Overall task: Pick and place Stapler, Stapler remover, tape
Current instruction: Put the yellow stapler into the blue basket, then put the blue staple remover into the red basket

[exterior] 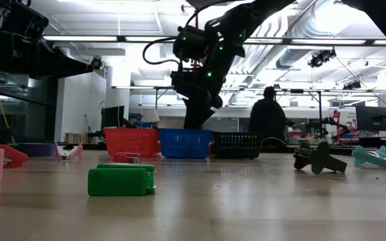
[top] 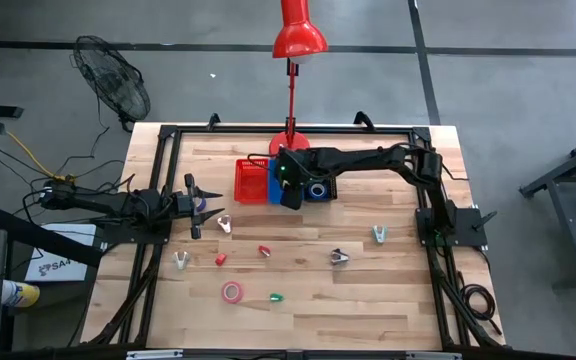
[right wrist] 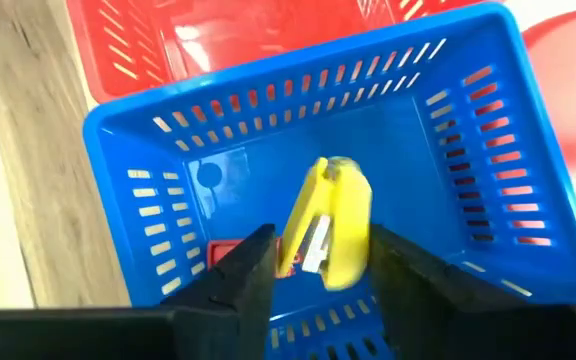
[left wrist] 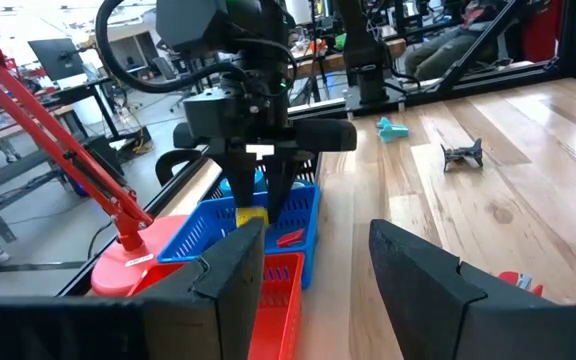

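My right pincer [right wrist: 313,262] hangs over the blue basket [right wrist: 488,160], opening around the yellow stapler [right wrist: 330,215], which sits tilted between my fingers. With such a skewed hold I judge it could slip early, strike the basket's wall and tip out toward the red basket [top: 251,181]. My left pincer [top: 194,206] waits released near the bench's [top: 388,300] left edge. Both wrist views show the stapler and a red piece [right wrist: 226,252] already lying inside; the high view alone shows the pink-red tape [top: 232,292] out on the bench
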`<state>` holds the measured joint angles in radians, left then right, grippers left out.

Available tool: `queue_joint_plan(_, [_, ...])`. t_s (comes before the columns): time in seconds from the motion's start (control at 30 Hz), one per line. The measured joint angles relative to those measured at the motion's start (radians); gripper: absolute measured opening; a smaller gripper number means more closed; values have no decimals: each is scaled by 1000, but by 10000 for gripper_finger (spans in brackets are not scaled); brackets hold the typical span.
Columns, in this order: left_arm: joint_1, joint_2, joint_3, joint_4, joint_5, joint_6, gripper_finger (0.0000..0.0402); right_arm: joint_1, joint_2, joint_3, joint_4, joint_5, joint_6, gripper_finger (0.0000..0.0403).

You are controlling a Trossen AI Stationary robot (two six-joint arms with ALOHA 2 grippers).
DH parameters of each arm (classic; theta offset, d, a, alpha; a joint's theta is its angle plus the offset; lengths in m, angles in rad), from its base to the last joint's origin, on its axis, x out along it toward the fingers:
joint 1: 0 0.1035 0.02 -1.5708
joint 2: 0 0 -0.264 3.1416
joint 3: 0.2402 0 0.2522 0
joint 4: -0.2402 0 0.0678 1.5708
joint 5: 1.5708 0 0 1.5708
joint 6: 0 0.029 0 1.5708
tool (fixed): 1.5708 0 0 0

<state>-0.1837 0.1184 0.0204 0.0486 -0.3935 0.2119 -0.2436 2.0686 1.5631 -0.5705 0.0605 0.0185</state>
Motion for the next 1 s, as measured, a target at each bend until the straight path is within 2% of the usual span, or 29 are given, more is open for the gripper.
queue_joint_plan(0.3, [0,0,0,0,0,0,179,2,-6,0,-8,0,130,228])
queue_joint_plan(0.53, [0,0,0,0,0,0,179,2,-79,0,-99,0,370,238])
queue_joint_plan(0.77, [0,0,0,0,-1,0,179,4,-179,0,-357,-1,614,237])
queue_joint_plan(1.0, [0,0,0,0,0,0,179,77,-238,-2,-688,105,907,236])
